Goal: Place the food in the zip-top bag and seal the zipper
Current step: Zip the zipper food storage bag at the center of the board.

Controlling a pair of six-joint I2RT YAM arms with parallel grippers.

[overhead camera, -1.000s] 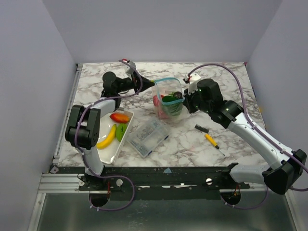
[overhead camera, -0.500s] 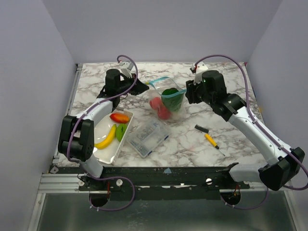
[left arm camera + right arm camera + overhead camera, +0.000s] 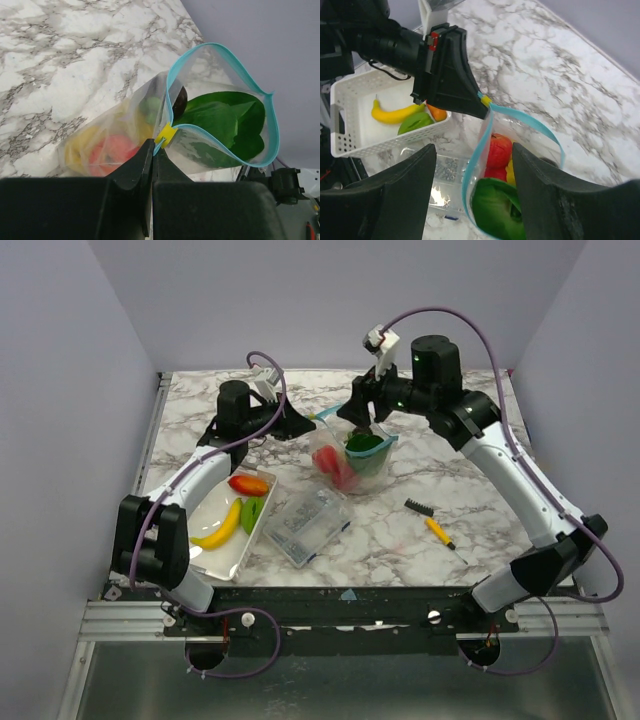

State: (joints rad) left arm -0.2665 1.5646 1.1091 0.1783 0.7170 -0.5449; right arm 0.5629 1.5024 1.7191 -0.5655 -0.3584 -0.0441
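The zip-top bag [image 3: 352, 462] stands open on the marble, holding red apples [image 3: 499, 150], a yellow fruit [image 3: 510, 173] and a big green piece [image 3: 496, 210]. Its light blue zipper [image 3: 226, 52] loops wide around the mouth, with a yellow slider [image 3: 166, 135] at one end. My left gripper [image 3: 153, 148] is shut on the zipper corner just below that slider, and it reaches the bag from the left [image 3: 312, 420]. My right gripper [image 3: 474, 148] hangs open over the mouth with nothing between its fingers. A banana [image 3: 222, 527], a green piece [image 3: 252, 512] and an orange-red piece [image 3: 248, 484] lie in the white tray [image 3: 222, 558].
A clear rigid box [image 3: 307, 524] lies in front of the bag, next to the tray. A small black brush and a yellow-handled tool rest to the right of the bag. Grey walls close in the table on three sides.
My right gripper opened, left the green piece in the bag and rose above the mouth. The left gripper kept its pinch and drew the bag's corner slightly toward the front.
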